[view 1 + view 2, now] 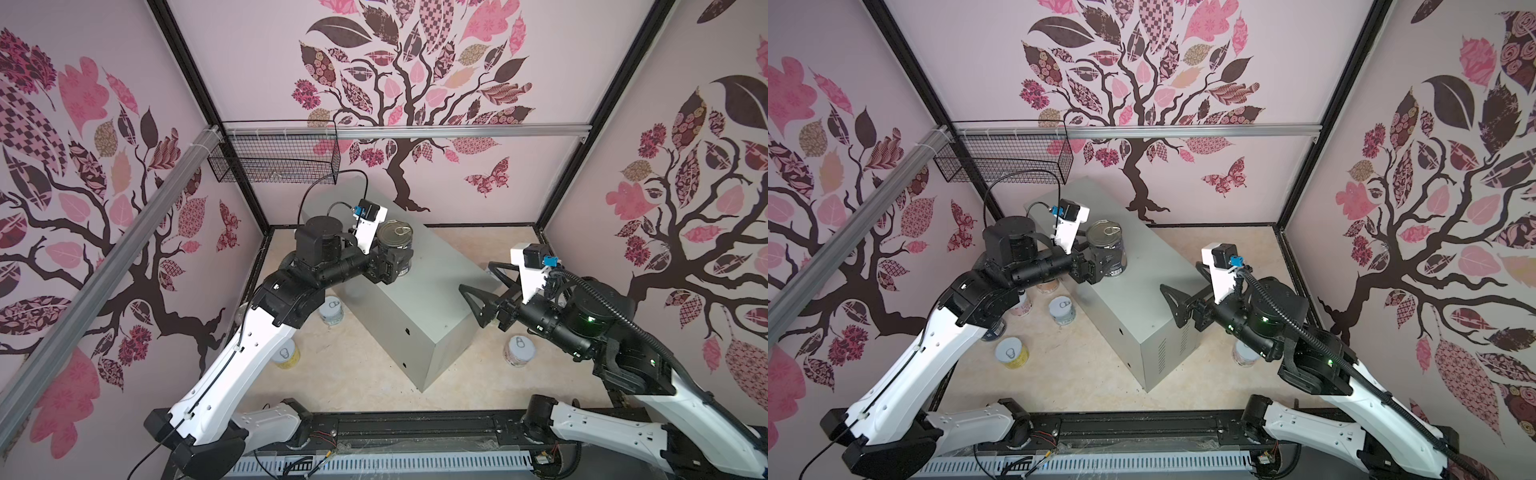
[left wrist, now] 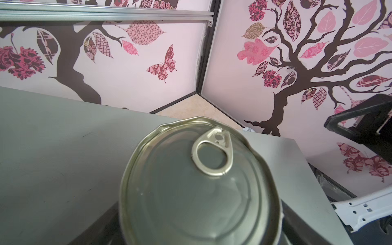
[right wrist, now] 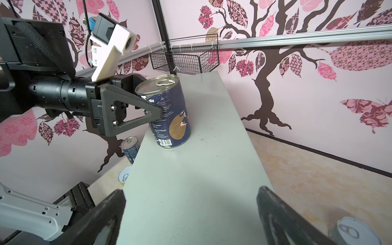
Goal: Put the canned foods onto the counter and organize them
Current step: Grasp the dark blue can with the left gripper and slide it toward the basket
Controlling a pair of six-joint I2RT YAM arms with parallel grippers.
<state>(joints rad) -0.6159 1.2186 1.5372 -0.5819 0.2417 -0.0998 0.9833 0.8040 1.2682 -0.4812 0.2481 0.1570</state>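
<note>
Your left claw [image 3: 157, 99] straddles the tall blue can [image 3: 171, 118], one finger on each side. I cannot tell whether it pinches the can or only brackets it. That can stands on the table [image 1: 419, 320] toward its far end, just above centre in both top views. Your right claw [image 3: 191, 189] is spread wide and empty, hovering over the table's near end. A second blue can [image 3: 130, 148] and several short cans [image 1: 519, 351] stand on the floor [image 1: 357, 374] beside the table.
</note>
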